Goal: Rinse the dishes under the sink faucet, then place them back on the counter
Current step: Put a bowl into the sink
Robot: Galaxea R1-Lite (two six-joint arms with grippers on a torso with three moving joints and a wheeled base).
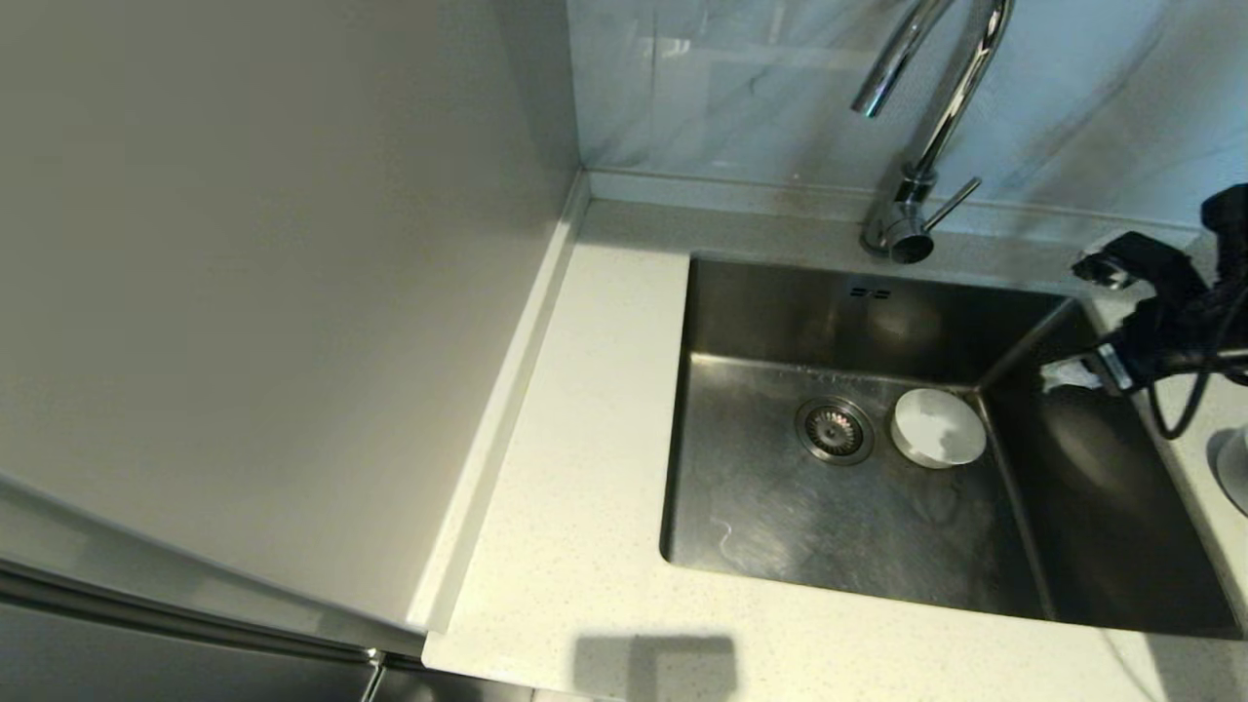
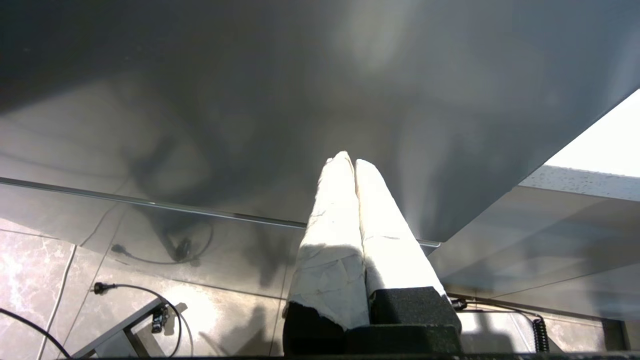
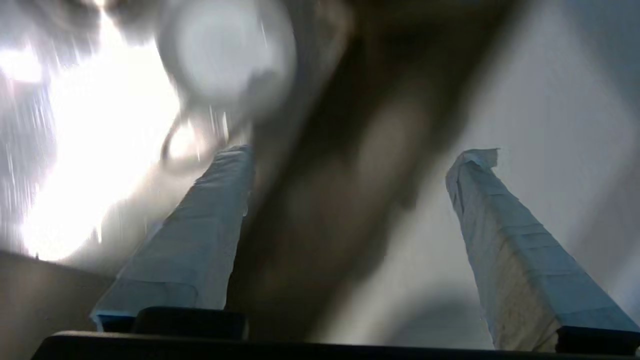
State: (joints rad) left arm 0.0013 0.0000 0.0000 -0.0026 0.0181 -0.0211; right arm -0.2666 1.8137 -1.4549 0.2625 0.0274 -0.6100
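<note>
A small bowl sits in the big sink.

The off-white speckled stone counter (image 1: 585,546) wraps the deep shiny steel sink (image 1: 780,526). The tall chrome curved faucet (image 1: 916,185) stands behind it. The right gripper (image 3: 350,165), jaws wide and empty, hangs over the sink's right edge. The left gripper (image 2: 349,165), jaws pressed together, is parked low. The small round white bowl (image 1: 938,427) lies just beside the drain.

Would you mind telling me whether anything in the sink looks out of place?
One white bowl lies upside down on the sink floor beside the drain strainer, not under the faucet. Nothing looks spilled or damaged.
</note>
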